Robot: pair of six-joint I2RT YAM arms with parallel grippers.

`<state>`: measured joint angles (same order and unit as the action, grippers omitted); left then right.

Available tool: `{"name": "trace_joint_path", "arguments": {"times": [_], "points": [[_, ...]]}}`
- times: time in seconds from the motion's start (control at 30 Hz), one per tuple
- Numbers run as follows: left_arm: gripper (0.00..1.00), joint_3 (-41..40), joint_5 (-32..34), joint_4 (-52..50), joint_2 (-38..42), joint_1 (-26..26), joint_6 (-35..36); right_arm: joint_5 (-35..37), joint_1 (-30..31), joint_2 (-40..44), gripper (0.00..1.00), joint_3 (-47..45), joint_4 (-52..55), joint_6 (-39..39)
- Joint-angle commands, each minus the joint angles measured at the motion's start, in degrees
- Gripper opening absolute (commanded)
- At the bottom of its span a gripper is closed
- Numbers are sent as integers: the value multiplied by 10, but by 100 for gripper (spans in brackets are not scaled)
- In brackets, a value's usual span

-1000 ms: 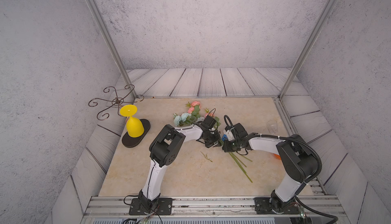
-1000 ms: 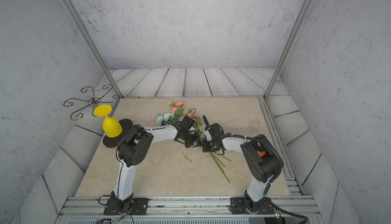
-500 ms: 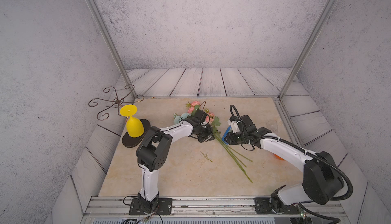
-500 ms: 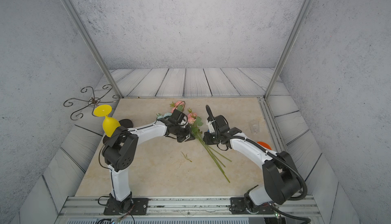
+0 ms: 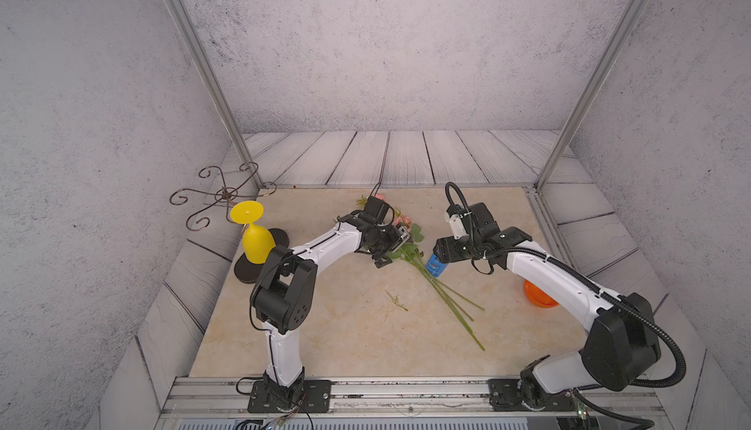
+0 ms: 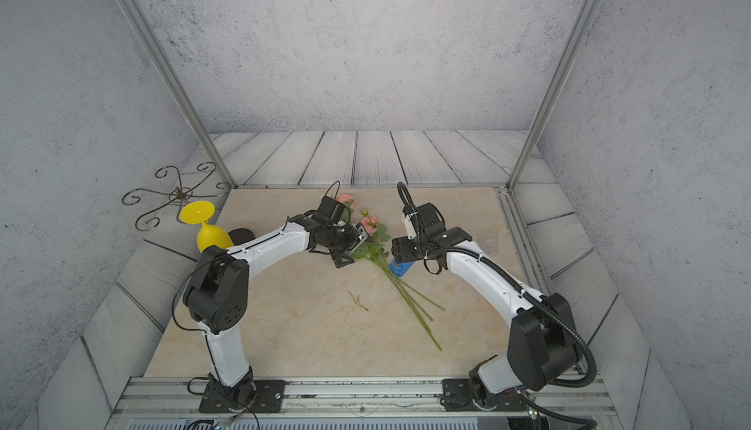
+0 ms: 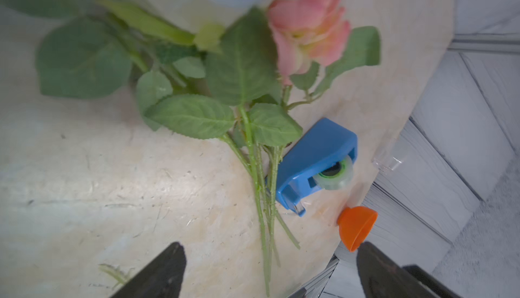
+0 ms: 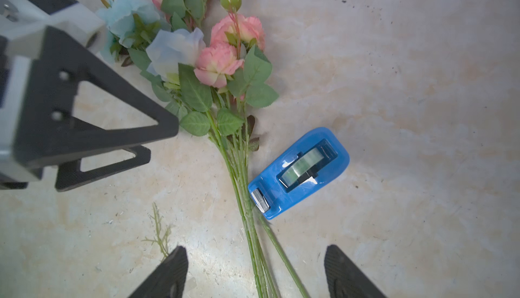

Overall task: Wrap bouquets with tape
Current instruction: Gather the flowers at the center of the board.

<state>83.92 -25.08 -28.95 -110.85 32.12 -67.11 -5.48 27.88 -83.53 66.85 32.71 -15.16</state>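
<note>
The right wrist view showed plainly the roll of pale clear tape [image 8: 302, 167] in its smooth blue plastic dispenser [image 8: 298, 193], just beside the thin green stems of the bouquet with pink and pale blue blooms [image 8: 225, 125], lying on the beige marbled counter [image 8: 408, 99]; in both top views the right arm [image 5: 540, 269] hid part of the dispenser. The left jaws and the right jaws were spread wide, holding nothing.
</note>
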Motion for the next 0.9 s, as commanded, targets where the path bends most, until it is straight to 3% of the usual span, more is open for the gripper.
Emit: {"name": "trace_joint_path", "arguments": {"times": [0.0, 0.1, 0.2, 0.33, 0.57, 0.87], "points": [[84, 112, 82, -189, -46, 10, -30, -22, -24, 14, 78, -12, 25, 11], [82, 250, 127, -342, -115, 19, -42, -24, -33, 29, 77, -35, 13, 6], [81, 311, 160, -369, -146, 26, -70, -28, -35, 16, 76, -33, 6, 3], [83, 290, 149, -300, -160, 34, -122, -31, -36, -24, 73, 4, 16, 11], [83, 358, 157, -346, -215, 69, -141, -39, -54, -44, 73, 10, 26, 39], [82, 349, 173, -294, -226, 85, -180, -112, -61, -2, 77, -105, 14, 34]]}}
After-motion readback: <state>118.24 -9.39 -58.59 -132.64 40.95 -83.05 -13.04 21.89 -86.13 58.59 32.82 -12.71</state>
